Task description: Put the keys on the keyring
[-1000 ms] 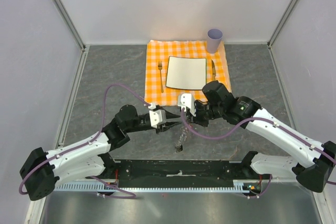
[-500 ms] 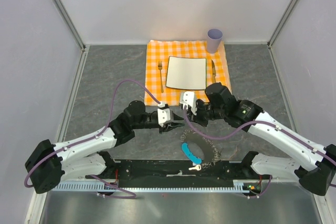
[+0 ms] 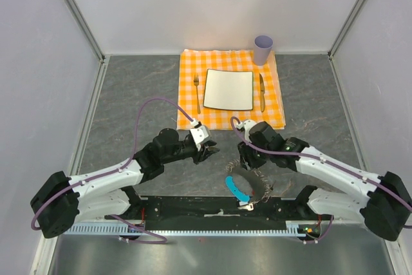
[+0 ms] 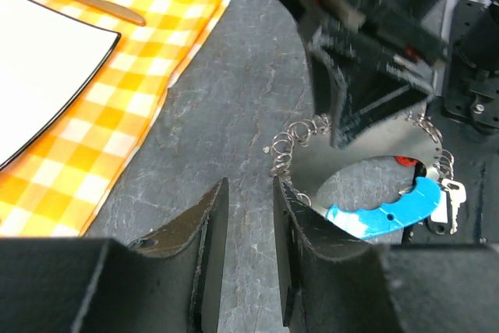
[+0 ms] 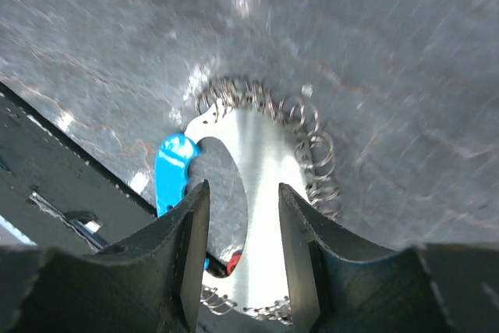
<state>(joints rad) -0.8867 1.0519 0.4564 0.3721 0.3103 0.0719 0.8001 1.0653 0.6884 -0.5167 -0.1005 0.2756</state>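
Two grippers, neither holding anything. Nearest the bases, the keyring (image 5: 312, 146) lies flat on the table, its blue tab (image 5: 173, 173) toward the rail and the silver key (image 4: 403, 161) at its rim; threaded or loose, I cannot tell. The right gripper (image 5: 243, 189) hangs just above, fingers well apart. The left gripper (image 4: 249, 185) waits beside it, fingers narrow and empty. A bite on the slack coils alone could drag the ring and shift the key out of reach.

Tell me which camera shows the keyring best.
Right wrist: it looks straight down on the keyring, close, with rings and blue tab visible. Left wrist shows it from the side, partly blocked. Top external shows it only small.
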